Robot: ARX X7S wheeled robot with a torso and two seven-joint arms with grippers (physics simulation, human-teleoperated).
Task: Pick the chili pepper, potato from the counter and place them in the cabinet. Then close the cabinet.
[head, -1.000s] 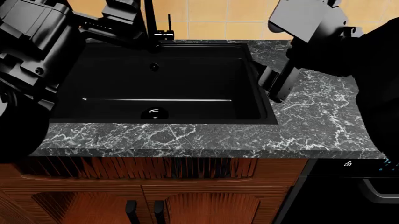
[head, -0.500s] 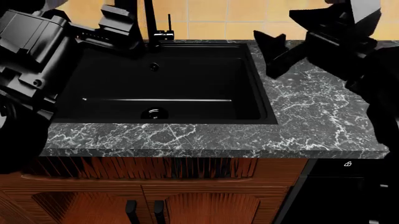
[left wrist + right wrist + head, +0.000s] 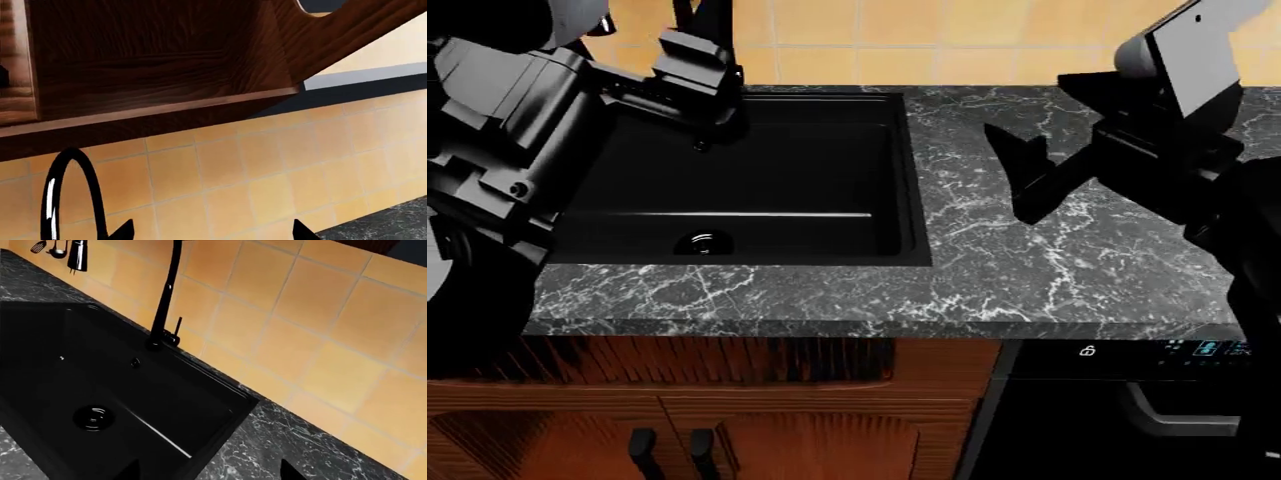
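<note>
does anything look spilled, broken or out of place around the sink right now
Nothing stands out. The sink is dry and bare, the counter is clean, and the faucet stands upright. No pepper or potato is in view.

A black-grey marble-look counter [image 3: 1054, 270] with white veins surrounds a matte black sink basin [image 3: 747, 180] set into it.

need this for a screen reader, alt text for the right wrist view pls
A matte black sink basin with a round drain is set into a black-grey marble counter, with a tall black faucet rising at its back edge. Behind it runs an orange tiled wall; no pepper or potato is visible.
</note>
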